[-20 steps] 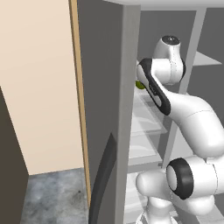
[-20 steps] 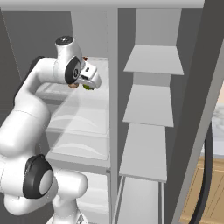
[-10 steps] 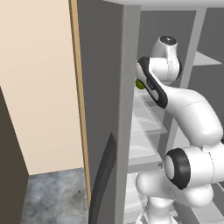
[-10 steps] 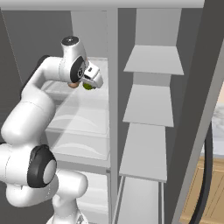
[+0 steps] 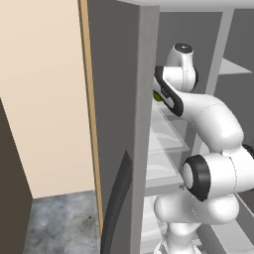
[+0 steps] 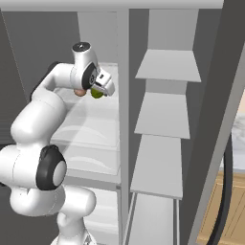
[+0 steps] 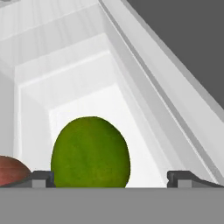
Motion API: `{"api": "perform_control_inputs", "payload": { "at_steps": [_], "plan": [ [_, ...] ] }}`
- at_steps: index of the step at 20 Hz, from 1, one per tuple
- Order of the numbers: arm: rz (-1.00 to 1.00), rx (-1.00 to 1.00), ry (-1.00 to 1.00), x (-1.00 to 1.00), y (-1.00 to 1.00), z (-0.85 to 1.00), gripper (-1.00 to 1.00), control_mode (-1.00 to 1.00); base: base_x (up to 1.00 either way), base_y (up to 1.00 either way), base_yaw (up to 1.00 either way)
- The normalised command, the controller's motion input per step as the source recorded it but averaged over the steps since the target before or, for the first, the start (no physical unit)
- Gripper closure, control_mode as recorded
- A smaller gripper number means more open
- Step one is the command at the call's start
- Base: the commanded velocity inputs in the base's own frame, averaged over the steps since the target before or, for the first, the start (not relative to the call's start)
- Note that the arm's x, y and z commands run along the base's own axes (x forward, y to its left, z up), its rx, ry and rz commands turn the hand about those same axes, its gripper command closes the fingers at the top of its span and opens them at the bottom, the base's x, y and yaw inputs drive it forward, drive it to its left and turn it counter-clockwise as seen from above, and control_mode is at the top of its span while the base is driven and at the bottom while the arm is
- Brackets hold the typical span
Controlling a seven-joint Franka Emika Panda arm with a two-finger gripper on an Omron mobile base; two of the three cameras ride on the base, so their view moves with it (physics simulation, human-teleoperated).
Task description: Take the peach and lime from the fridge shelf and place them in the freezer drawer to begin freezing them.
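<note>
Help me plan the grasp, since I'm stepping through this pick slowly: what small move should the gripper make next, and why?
Probably ease forward a little more, then close. In the hand view the round yellow-green lime sits between the two dark fingertips of the open gripper, nearer one of them, on the clear glassy fridge shelf. The reddish-orange peach lies close beside it, so a slight centring may avoid nudging it.

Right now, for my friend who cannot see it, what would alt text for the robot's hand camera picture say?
A round yellow-green lime sits low in the picture between two small dark fingertips, nearer the left one, with the jaws spread wide. The reddish edge of the peach peeks in at the lower left, and pale white fridge walls recede behind.
</note>
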Motion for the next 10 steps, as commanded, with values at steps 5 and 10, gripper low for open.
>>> {"api": "perform_control_inputs", "payload": {
  "at_steps": [5, 10],
  "plan": [
    [0.00, 0.00, 0.00, 0.37, 0.00, -0.20, -1.00, -1.00, 0.00, 0.00, 0.00],
    [0.00, 0.00, 0.00, 0.14, 0.00, -0.31, -1.00, -1.00, 0.00, 0.00, 0.00]
  ]
}}
